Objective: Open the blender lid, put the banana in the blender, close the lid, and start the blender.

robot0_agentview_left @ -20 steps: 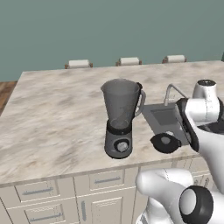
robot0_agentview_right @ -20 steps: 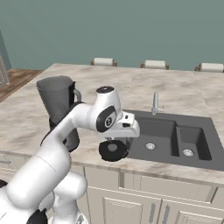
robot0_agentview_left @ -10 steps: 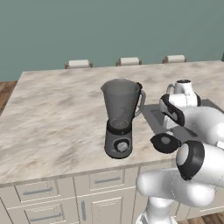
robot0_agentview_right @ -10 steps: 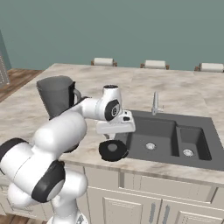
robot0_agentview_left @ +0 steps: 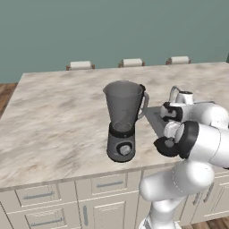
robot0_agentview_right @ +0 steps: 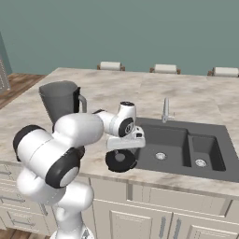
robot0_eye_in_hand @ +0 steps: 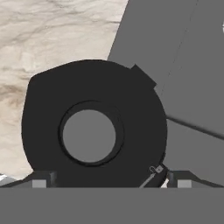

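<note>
on counter by sink | blender lid (robot0_eye_in_hand: 94, 131) | directly below spread claw (robot0_eye_in_hand: 105, 178)

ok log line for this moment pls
lid: blender lid off, on counter by sink | blender jar open | gripper open above lid

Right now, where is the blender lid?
The blender lid lies flat on the counter beside the sink, right of the blender, under the open gripper.
</note>
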